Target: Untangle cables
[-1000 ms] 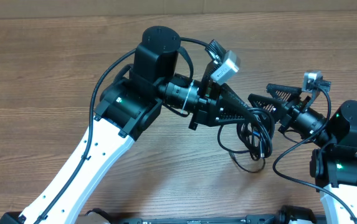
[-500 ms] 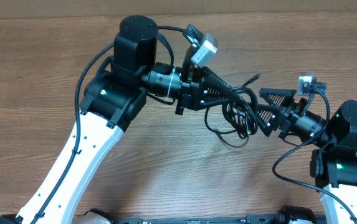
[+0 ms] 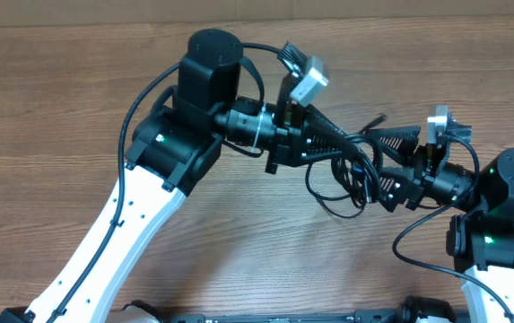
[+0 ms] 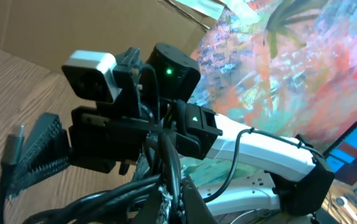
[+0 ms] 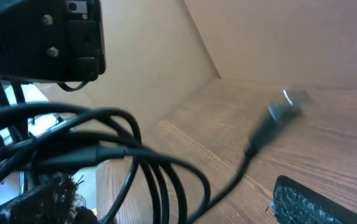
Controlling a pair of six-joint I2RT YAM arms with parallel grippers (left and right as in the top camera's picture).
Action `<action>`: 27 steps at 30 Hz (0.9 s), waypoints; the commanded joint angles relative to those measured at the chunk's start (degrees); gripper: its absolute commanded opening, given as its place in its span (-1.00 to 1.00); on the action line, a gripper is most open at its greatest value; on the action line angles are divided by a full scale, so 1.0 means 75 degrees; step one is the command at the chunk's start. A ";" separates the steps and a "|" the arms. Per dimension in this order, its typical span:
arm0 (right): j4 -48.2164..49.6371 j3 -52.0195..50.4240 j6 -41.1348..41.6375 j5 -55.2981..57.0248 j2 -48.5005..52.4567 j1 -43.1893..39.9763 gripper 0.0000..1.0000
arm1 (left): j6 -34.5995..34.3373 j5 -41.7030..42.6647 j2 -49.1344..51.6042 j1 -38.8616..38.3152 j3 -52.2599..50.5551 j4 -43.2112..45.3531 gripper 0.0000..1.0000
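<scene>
The cables (image 3: 335, 186) are thin black cords hanging in loose loops above the table's middle. My left gripper (image 3: 361, 149) is shut on the bunch near its top; in the left wrist view the jaws (image 4: 173, 200) pinch the cords (image 4: 119, 194). A plug tip (image 3: 378, 118) sticks out toward the far right. My right gripper (image 3: 385, 165) faces it, open, one finger on each side of the loops, not touching them. The right wrist view shows the loops (image 5: 156, 171) between my open right gripper (image 5: 178, 208) fingers and the blurred plug (image 5: 288, 104).
The wooden table (image 3: 77, 108) runs all around. A cardboard wall (image 5: 278, 37) stands behind. The two arms are close together, wrist to wrist, over the table's middle right.
The left gripper swung left and away with the cables, then came back right. The right gripper moved left, and the hanging loops now lie between its open fingers.
</scene>
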 commanded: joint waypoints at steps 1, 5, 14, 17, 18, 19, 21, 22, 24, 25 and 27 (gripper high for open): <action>0.0236 0.0032 0.0067 -0.0137 -0.0035 -0.0050 1.00 | 0.0364 -0.0358 -0.0213 -0.0099 0.0172 -0.0216 -0.92; 0.0775 0.0032 0.0449 -0.0137 -0.0035 -0.0050 1.00 | 0.0513 -0.0816 -0.0210 -0.0117 0.0172 -0.0737 -0.92; 0.1087 0.0032 0.0612 -0.0280 -0.0029 -0.0050 1.00 | 0.0525 -0.1029 -0.0207 -0.0111 0.0172 -0.0632 -0.92; 0.1087 0.0032 0.0612 -0.0271 -0.0029 -0.0050 1.00 | 0.0495 -0.1000 -0.0210 -0.0114 0.0172 -0.0554 -0.91; 0.1090 0.0032 0.0612 -0.0259 -0.0029 -0.0052 1.00 | 0.0460 -0.0994 -0.0210 -0.0122 0.0172 -0.0565 -0.92; 0.1090 0.0032 0.0615 -0.0213 -0.0029 -0.0052 1.00 | 0.0408 -0.0956 -0.0210 -0.0152 0.0172 -0.0577 -0.92; 0.1087 0.0032 0.0612 -0.0009 -0.0029 -0.0052 1.00 | 0.0414 -0.0743 -0.0210 -0.0230 0.0172 -0.0580 -0.92; 0.1087 0.0032 0.0612 0.0117 -0.0029 -0.0052 1.00 | 0.0414 -0.0670 -0.0210 -0.0268 0.0172 -0.0583 -0.92; 0.1084 0.0032 0.0615 0.0391 -0.0029 -0.0052 1.00 | 0.0414 -0.0542 -0.0210 -0.0367 0.0172 -0.0583 -0.92; 0.1081 0.0032 0.0612 0.0545 -0.0029 -0.0052 1.00 | 0.0414 -0.0533 -0.0210 -0.0417 0.0172 -0.0583 -0.91; 0.1040 0.0032 0.0612 0.0819 -0.0029 -0.0052 1.00 | 0.0414 -0.0533 -0.0210 -0.0495 0.0172 -0.0577 -0.92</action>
